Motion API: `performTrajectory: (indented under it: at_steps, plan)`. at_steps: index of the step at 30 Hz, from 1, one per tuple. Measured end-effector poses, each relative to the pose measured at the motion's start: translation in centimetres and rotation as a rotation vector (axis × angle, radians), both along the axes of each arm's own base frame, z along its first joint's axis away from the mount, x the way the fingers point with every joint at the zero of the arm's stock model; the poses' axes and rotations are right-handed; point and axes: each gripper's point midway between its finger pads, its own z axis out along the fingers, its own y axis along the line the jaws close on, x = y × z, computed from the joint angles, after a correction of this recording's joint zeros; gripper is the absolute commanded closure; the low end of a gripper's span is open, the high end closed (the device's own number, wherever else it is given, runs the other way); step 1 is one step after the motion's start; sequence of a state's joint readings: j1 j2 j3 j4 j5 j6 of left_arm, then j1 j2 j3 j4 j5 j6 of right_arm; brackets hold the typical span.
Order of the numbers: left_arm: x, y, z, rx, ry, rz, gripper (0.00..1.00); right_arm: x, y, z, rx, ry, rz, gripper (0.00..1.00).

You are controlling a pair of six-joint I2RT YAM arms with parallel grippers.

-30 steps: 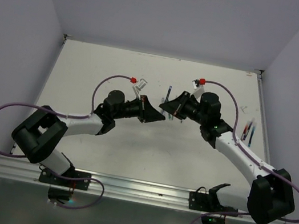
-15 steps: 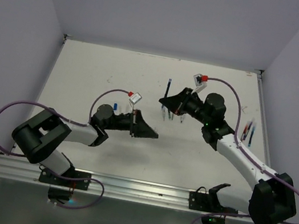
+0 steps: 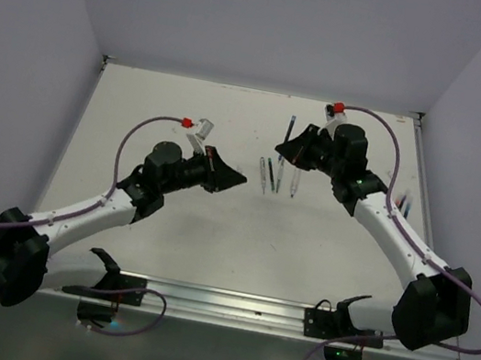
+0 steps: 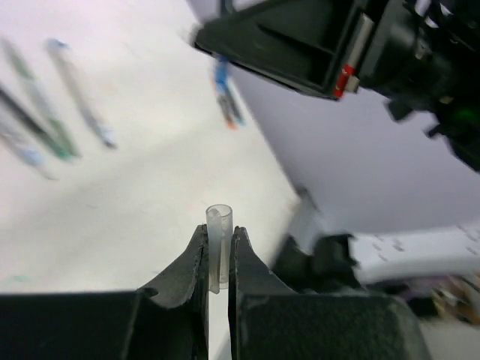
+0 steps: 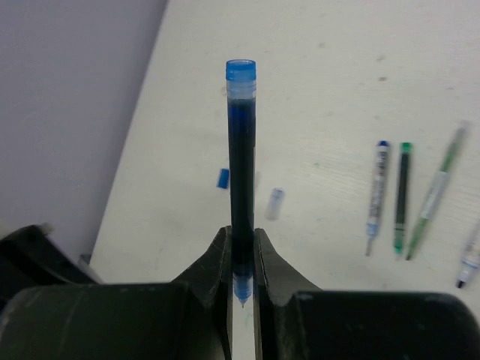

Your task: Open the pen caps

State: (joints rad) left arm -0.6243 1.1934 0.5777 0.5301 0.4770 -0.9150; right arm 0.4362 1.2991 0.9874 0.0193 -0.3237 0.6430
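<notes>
While your left arm stretched forward, the left gripper [image 4: 217, 241] pinched a clear cap [image 4: 219, 222]; your right gripper [image 5: 241, 244], opposite, clamped a blue pen [image 5: 241, 150] near its tip, other pens [image 5: 403, 196] lying on the tabletop [image 5: 330, 90] right of it.

The short clear plastic tube cap [image 4: 219, 217] had its lower end buried between the left gripper's [image 4: 220, 231] black fingers [image 4: 187, 270]. The slim stick pens [image 4: 52, 112] up to that gripper's left were smeared by blur, as was the black right arm [image 4: 300, 45] beyond. The right gripper [image 5: 240, 232] held the lower stretch of the dark blue pen barrel [image 5: 241, 150]. Far to its right a whitish pen [image 5: 471, 262] ran off the edge. From overhead, what the left gripper held was too small to tell.
</notes>
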Motion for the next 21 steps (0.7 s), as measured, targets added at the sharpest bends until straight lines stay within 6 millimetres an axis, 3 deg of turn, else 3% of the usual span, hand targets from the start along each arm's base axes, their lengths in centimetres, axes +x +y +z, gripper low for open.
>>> performTrajectory:
  at_steps: [3, 6, 8, 10, 14, 21]
  plan:
    - [4.3, 3.8, -0.6, 0.171, -0.026, 0.246, 1.00, 2.9, -3.0, -2.6, -0.099, 0.107, -0.111, 1.00]
    - [7.7, 11.0, -4.1, 0.362, 0.046, 0.507, 1.00, 5.0, -6.8, -7.9, -0.226, 0.262, -0.207, 1.00]
    - [8.9, 16.0, -6.6, 0.483, 0.112, 0.687, 1.00, 5.3, -8.8, -11.4, -0.306, 0.356, -0.247, 1.00]
    - [8.6, 19.3, -8.7, 0.581, 0.152, 0.803, 1.00, 4.6, -10.5, -15.1, -0.395, 0.455, -0.270, 1.00]
    - [7.6, 22.0, -11.1, 0.692, 0.186, 0.894, 1.00, 3.5, -12.2, -19.2, -0.524, 0.566, -0.269, 1.00]
    - [7.6, 23.6, -14.7, 0.831, 0.249, 0.929, 1.00, 5.1, -12.6, -21.2, -0.597, 0.577, -0.254, 1.00]
